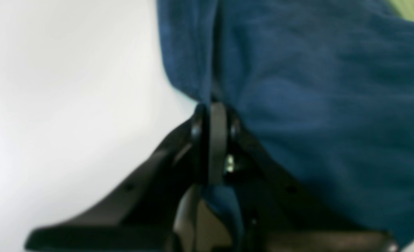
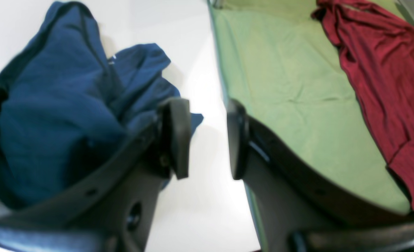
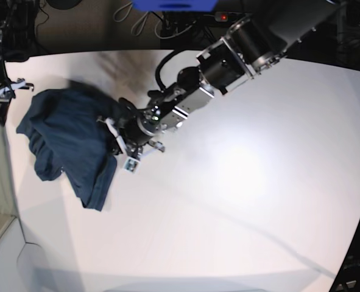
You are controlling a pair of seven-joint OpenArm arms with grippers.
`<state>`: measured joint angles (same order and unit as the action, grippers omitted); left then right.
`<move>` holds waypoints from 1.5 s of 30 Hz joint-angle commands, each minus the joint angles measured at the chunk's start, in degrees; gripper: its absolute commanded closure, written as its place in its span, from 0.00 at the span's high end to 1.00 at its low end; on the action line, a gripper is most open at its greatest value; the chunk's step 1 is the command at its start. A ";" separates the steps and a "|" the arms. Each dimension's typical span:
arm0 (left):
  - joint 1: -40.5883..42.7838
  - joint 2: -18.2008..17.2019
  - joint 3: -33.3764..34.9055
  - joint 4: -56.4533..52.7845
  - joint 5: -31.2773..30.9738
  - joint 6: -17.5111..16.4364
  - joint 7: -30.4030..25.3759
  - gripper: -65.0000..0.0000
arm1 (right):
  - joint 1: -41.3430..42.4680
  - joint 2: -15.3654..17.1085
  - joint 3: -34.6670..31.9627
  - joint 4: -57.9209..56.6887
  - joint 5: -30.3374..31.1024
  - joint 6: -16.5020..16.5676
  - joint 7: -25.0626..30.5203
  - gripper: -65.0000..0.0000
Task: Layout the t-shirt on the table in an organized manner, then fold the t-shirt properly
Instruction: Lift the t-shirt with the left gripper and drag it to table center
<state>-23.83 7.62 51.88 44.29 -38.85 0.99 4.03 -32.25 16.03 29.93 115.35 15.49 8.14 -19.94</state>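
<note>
Base view: left gripper [image 3: 114, 141] jaws clamped on t-shirt [image 3: 67, 140]; right gripper [image 2: 204, 138] jaws apart.

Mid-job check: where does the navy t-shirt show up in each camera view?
Left wrist: the t-shirt fills the upper right, pinched in the left tool.
Right wrist: bunched at left, beside the open right tool.
Base: crumpled at left.
Shared landmark: the white table under it.

No readable text, brand or number shows in any view. The t-shirt [image 2: 49, 115] bears no legible print.
</note>
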 commanded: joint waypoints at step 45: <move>4.71 -10.12 -30.30 49.64 -4.01 5.12 12.54 0.01 | 7.94 2.91 -5.01 0.65 0.03 0.17 -4.19 0.29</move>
<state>-16.75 -3.22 21.96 92.53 -42.17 6.66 19.05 -24.49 18.20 24.60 115.00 15.35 8.80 -25.76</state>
